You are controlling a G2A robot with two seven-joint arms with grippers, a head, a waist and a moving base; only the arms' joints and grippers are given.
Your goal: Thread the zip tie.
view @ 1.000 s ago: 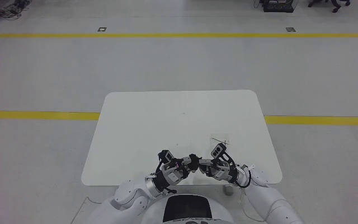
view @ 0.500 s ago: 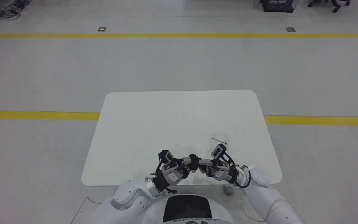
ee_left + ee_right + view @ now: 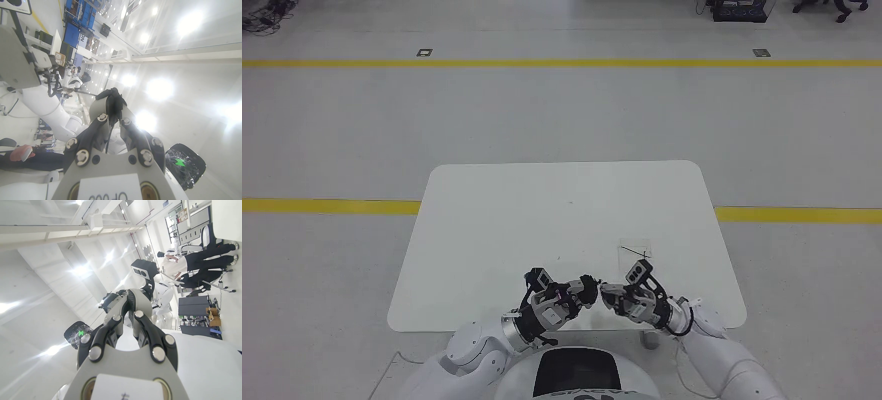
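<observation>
The white table (image 3: 542, 200) spans the scene. Over its near edge the left gripper (image 3: 113, 102) and right gripper (image 3: 129, 298) meet tip to tip. The left is clamped on the black zip tie (image 3: 109, 132). The right's fingers are pinched narrow; what they hold, I cannot tell. A thin dark strip (image 3: 634, 250) lies just beyond them, to the right.

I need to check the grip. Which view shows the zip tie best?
The left wrist view: the black zip tie sits pinched in the left gripper, its tail trailing toward the wrist. In the top view it is too small to tell. In the right wrist view the right gripper hides it.
</observation>
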